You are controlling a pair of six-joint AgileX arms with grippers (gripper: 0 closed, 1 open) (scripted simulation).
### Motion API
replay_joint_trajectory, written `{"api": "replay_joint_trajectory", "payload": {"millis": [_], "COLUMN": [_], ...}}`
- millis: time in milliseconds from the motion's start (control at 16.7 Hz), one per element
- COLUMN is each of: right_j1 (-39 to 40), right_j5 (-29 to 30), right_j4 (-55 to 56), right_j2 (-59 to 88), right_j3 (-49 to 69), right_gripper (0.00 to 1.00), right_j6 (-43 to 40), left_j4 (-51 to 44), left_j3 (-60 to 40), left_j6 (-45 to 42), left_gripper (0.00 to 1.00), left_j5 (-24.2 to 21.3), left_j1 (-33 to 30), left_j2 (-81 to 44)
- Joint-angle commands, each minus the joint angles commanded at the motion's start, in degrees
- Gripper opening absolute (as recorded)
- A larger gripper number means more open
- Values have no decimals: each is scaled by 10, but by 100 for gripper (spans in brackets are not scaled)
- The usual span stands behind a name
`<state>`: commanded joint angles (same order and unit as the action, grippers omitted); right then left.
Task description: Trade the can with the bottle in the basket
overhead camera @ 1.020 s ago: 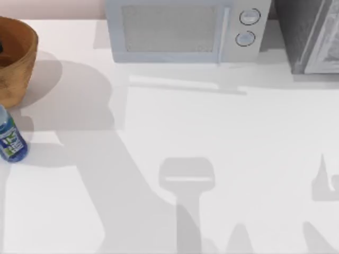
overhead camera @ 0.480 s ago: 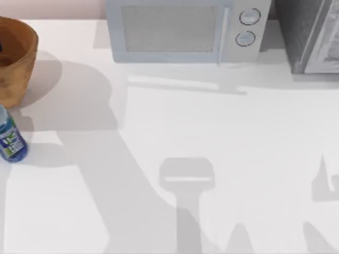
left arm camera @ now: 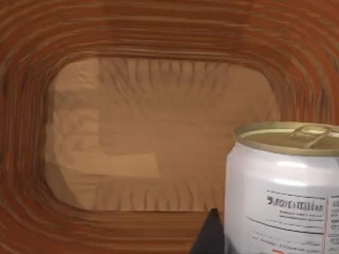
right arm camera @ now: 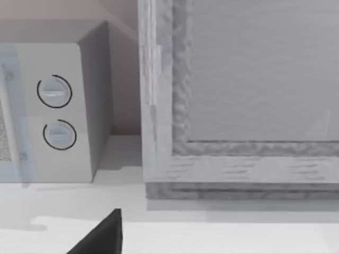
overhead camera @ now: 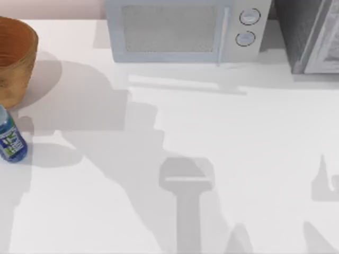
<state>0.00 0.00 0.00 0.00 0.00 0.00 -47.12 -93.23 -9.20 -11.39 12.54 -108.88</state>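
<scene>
The left gripper [left arm camera: 211,233] hangs over the basket [left arm camera: 159,32], the can [left arm camera: 283,185] right beside its one visible fingertip; whether it grips, I cannot tell; lift straight, clearing the wall; the bottle [overhead camera: 10,138] waits outside; right arm parked.

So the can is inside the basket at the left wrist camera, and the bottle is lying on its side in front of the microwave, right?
Not quite. The can is up at the left gripper's fingers, above the basket floor, as the left wrist view shows. And the bottle stands upright at the table's left edge, just in front of the basket, far from the microwave; the top view shows this.
</scene>
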Motion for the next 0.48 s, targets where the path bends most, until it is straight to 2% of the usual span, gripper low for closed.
{"api": "replay_joint_trajectory", "payload": {"millis": [480], "right_j1": [0], "right_j5": [0], "right_j4": [0], "right_j2": [0], "right_j3": [0], "right_gripper": [100], "right_j6": [0], "left_j4": [245], "left_j3": [454], "left_j6": [51], "left_gripper": [0], "left_j5": [66], "left_j1": [-62], "left_j2": [550]}}
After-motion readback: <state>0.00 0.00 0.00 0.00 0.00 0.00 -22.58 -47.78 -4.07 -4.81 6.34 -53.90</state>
